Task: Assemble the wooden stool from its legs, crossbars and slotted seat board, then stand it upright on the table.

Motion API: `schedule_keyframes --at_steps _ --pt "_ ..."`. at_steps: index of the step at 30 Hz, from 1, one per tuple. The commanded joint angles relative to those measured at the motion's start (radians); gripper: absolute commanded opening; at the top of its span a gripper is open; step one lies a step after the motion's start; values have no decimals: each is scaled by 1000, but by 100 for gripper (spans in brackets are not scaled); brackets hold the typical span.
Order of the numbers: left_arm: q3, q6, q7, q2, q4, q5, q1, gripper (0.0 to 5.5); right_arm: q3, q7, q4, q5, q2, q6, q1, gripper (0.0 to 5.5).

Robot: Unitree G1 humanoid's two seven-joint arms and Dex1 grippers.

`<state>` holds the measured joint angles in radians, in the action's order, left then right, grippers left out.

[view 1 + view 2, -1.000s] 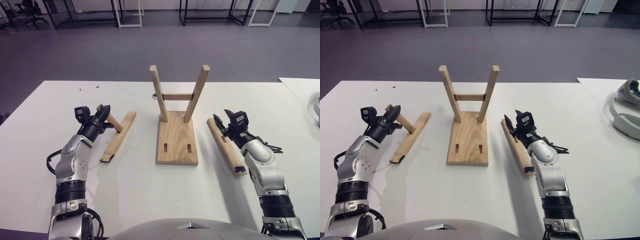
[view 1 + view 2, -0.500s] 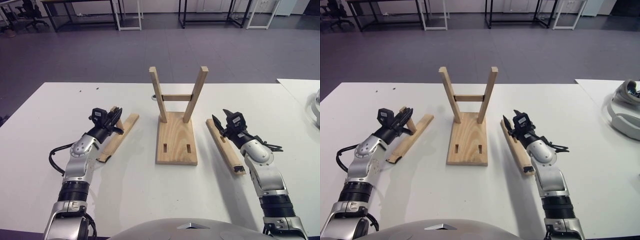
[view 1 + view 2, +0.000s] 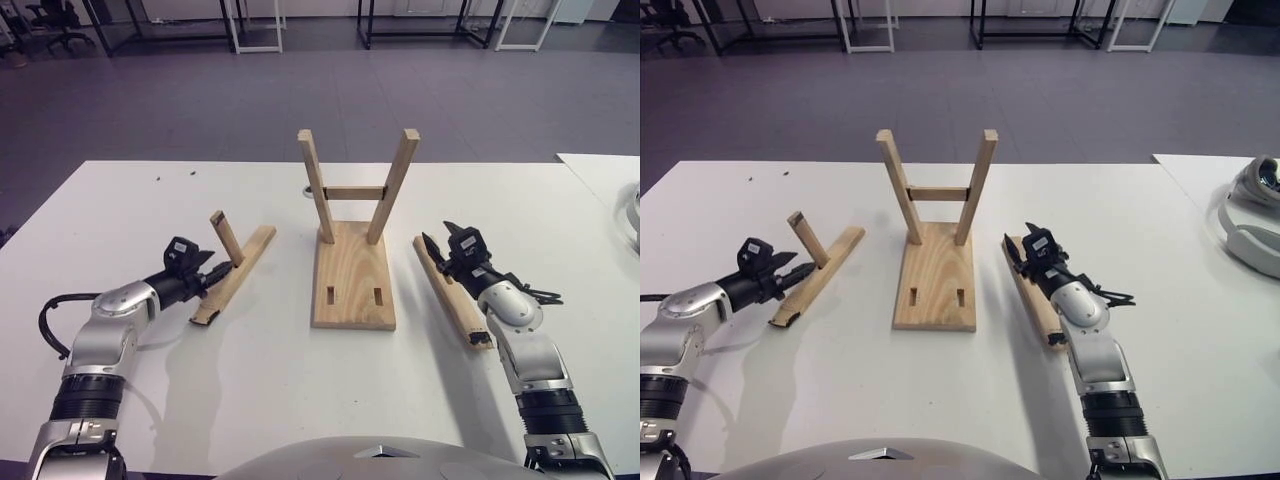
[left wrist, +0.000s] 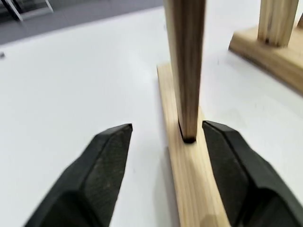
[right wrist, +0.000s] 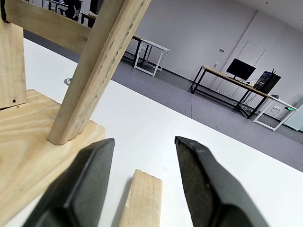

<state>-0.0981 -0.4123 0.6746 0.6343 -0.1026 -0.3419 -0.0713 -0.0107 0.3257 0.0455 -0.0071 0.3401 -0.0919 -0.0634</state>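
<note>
Left gripper (image 3: pixel 203 279): now sitting lower and closer to the robot than half a second ago, when it was up at the short crossbar (image 3: pixel 226 236). It is spread wide and holding nothing, with the left loose leg (image 3: pixel 238 268) running between its fingers.

Short crossbar: standing tilted out of that leg's slot, likely let go so that the pair can be gripped by the leg.

Right gripper (image 3: pixel 440 237): also spread and empty, hovering over the far end of the right loose leg (image 3: pixel 455 295), seemingly lining up a grasp.

Seat board (image 3: pixel 353 275): lying flat on the table (image 3: pixel 270 370) between the two loose legs, underside up. It is carrying two fitted legs (image 3: pixel 317 185) joined by a crossbar (image 3: pixel 355 193), and its two near slots are waiting open.
</note>
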Motion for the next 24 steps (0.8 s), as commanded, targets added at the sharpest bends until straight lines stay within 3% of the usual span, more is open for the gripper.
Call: schedule_keyframes --at_steps 1,3,8,18,21,24 --pt "18 -79 -12 8 28 20 12 343 15 -4 -29 -18 0 8 -4 237" --pt "19 -103 -16 5 30 21 15 383 19 -6 -32 -20 1 9 -4 237" --pt "74 -83 5 -2 44 57 30 386 28 -7 -40 -34 -2 14 -8 237" --pt "90 -4 -32 -2 -36 146 46 204 31 -6 -50 -27 -13 13 -23 237" --pt "-56 56 -17 -43 -51 23 8 203 -59 40 24 198 -76 -112 -58 237" --pt "-257 93 30 -101 3 -212 -81 203 -116 129 186 553 -115 -322 -131 237"
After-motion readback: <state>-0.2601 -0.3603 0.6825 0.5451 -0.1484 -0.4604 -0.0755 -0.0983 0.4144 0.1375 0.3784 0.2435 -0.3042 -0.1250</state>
